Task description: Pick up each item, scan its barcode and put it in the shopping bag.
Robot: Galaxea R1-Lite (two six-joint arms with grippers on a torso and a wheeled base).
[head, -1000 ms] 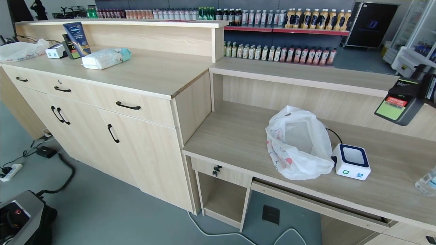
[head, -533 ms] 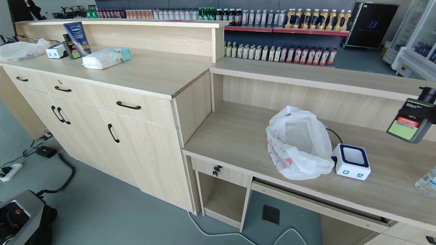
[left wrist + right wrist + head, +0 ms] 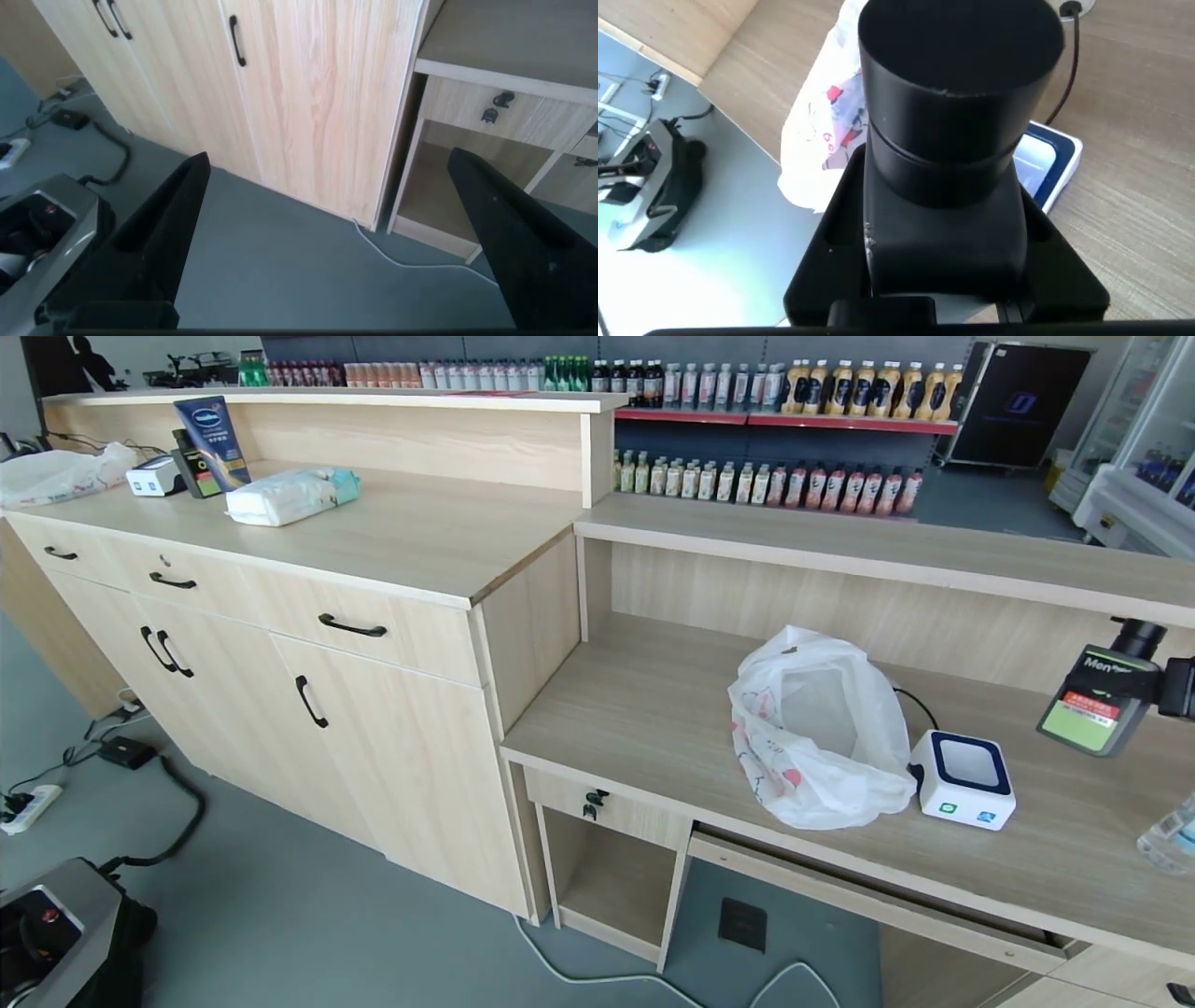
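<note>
We log a dark bottle (image 3: 1102, 700), black cap, green-and-red label, tilted in mid-air over the counter (image 3: 653, 709). White plastic shopping bag (image 3: 808, 775) sits slumped, mouth open, on the counter, touching the white scanner (image 3: 964, 777) beside it, window up

Shopping bag (image 3: 812, 737) on the desk (image 3: 644, 719) — scanner (image 3: 965, 780) just right of it.
</note>
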